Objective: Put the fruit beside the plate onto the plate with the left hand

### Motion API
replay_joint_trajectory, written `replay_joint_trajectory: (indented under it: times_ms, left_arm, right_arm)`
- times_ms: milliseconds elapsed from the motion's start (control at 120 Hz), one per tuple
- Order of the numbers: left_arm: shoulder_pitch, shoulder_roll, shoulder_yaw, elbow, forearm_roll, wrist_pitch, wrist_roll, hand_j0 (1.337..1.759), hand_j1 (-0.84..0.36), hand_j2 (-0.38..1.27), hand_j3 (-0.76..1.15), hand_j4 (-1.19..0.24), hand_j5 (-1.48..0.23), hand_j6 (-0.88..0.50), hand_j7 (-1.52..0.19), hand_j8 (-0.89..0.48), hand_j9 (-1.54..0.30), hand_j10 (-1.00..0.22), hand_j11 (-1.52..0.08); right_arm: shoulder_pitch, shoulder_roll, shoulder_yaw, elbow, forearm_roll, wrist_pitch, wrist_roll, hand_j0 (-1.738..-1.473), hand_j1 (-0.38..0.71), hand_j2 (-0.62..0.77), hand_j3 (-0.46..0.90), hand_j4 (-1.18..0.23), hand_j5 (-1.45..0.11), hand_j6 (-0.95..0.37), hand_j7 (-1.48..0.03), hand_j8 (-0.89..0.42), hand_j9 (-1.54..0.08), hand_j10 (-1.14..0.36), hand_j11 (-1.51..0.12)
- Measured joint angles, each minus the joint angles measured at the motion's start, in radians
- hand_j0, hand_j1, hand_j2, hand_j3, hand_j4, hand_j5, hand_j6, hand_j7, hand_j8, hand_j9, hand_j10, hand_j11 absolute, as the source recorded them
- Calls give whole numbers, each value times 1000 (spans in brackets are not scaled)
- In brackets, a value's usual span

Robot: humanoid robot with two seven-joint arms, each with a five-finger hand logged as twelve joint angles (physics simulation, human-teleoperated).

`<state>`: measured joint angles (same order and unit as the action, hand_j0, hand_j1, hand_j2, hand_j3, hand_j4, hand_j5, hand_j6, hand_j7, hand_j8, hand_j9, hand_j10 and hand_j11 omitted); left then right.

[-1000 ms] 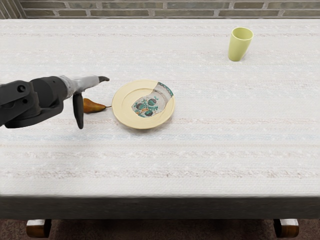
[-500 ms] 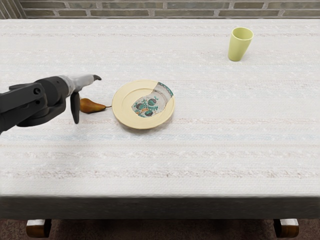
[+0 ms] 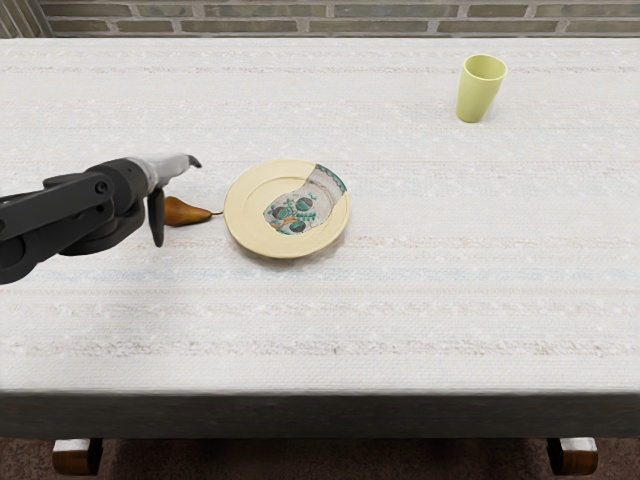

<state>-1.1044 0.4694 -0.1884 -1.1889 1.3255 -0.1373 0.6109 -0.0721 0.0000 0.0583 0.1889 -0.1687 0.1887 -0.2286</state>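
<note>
- Left hand (image 3: 156, 180) hangs over the table's left part, its dark arm coming in from the left edge; the fingers are spread and slack and grip nothing.
- One finger (image 3: 186, 161) points right, toward the plate, and another dark one points straight down in front of the fruit's blunt end. From here I cannot tell whether it touches the fruit.
- Brown pear (image 3: 186, 212) lies on its side on the table top, just beside the plate's left rim and not on it. Its thin stem points toward the plate, and its thick end is partly hidden behind the hand.
- Plate (image 3: 243, 206) is round and pale yellow and sits flat, a little left of the table's middle. A patterned patch of white, green and orange covers its centre and runs out to the upper right rim.
- Yellow-green cup (image 3: 481, 87) stands upright far off at the back right, well apart from the plate.
- Table (image 3: 420, 300) has a whitish, faintly striped top with a dark front edge.
- Brick wall (image 3: 300, 15) runs behind the table.
</note>
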Motion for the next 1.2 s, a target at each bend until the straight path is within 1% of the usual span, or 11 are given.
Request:
replay_joint_trajectory:
  times_ms: [233, 683, 1067, 1200]
  left_arm:
    - [0, -2, 26, 23, 0, 6, 0, 1658, 114, 42, 0, -202, -258, -204, -258, -203, -257, -202, -257]
    - [-5, -17, 29, 35, 1, 7, 0, 1658, 54, 52, 0, -252, -322, -253, -322, -252, -322, -251, -322]
    - [-3, -28, 29, 36, 0, 7, 0, 1658, -24, 66, 0, -317, -407, -318, -407, -317, -407, -316, -407]
    - [0, -31, 29, 50, 0, 6, 0, 1658, -39, 68, 0, -329, -424, -330, -424, -330, -423, -329, -423]
  right_arm:
    - [0, 0, 0, 0, 0, 0, 0, -1658, -349, 0, 0, 0, 0, 0, 0, 0, 0, 0, 0]
    - [0, 0, 0, 0, 0, 0, 0, -1658, -349, 0, 0, 0, 0, 0, 0, 0, 0, 0, 0]
    - [0, 0, 0, 0, 0, 0, 0, -1658, -349, 0, 0, 0, 0, 0, 0, 0, 0, 0, 0]
    - [0, 0, 0, 0, 0, 0, 0, -1658, -349, 0, 0, 0, 0, 0, 0, 0, 0, 0, 0]
